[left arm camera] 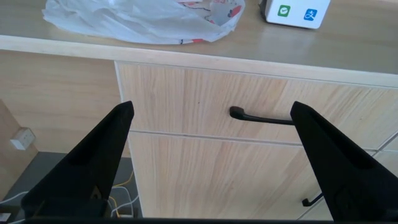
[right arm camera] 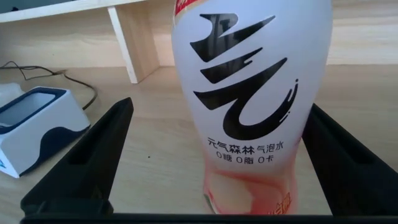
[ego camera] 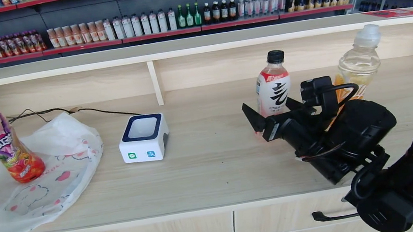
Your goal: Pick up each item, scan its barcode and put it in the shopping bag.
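Checkout counter (ego camera: 212,163), near to far. Nearest, below the counter edge, the left claw (left arm camera: 208,115) hangs open, its two black fingers (left arm camera: 93,162) spread wide in front of a wooden drawer front (left arm camera: 205,93) and that drawer's dark handle (left arm camera: 261,117).

On the right half of the counter, the right claw (ego camera: 274,117) lies low over the surface, also open. The white sparkling-water bottle (ego camera: 272,87) with a black cap stands upright between its fingers; from the right wrist the bottle (right arm camera: 249,124) sits between the two fingers (right arm camera: 93,168), a gap showing on the scanner's side — no grip is made.

Left of this, near mid-counter, sits the white barcode scanner (ego camera: 144,138) with its dark-rimmed window facing up. Further left the shopping bag (ego camera: 64,158) lies crumpled and spread, with a purple-capped tea bottle (ego camera: 2,143) standing upright on it; whether the bottle is inside the bag cannot be told.

Just behind the right claw stands a clear bottle (ego camera: 359,64) with a pale cap. A black cable (ego camera: 102,111) runs along the back of the counter, below the raised ledge (ego camera: 197,45). Beyond, red store shelves (ego camera: 193,16) carry rows of drinks.
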Controlling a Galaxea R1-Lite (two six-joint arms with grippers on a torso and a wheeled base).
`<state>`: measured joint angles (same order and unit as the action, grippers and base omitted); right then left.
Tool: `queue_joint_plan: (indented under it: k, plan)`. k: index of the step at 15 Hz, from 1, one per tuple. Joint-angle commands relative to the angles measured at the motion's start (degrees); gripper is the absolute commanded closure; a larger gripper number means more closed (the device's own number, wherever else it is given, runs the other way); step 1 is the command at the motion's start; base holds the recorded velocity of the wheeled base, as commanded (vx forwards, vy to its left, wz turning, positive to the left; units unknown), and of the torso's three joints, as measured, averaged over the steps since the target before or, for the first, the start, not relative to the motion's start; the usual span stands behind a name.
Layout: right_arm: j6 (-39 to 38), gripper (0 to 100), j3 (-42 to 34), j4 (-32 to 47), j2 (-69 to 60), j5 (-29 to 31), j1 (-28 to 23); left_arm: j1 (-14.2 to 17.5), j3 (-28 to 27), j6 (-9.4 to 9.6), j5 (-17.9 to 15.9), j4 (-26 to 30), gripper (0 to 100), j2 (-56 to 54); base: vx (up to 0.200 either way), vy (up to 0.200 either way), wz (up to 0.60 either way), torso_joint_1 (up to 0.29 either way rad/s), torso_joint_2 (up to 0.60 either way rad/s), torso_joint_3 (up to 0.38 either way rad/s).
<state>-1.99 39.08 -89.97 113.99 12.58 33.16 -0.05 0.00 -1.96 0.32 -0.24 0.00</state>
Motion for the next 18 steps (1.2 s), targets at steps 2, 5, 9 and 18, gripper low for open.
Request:
queue_joint_plan:
  k: [2,5,9,18]
  plan:
    - [-0.1,0,2.3,0.0,2.7,0.1,0.2,0.0,0.0,-0.06,0.0,0.0,0,0.1,0.000,0.000,0.00,0.000,0.00,0.000]
    - [-0.2,0,4.1,0.0,4.2,0.1,-0.7,0.0,0.0,-0.06,0.0,0.0,0,0.0,0.000,0.000,0.00,0.000,0.00,0.000]
    - [-0.4,0,3.9,0.0,4.0,0.1,-2.1,0.0,0.0,-0.06,0.0,0.0,0,0.0,0.000,0.000,0.00,0.000,0.00,0.000]
    - [7.4,0,3.1,0.0,2.0,-9.9,-9.1,0.0,0.0,0.12,0.0,0.0,0,0.1,0.000,0.000,0.00,0.000,0.00,0.000]
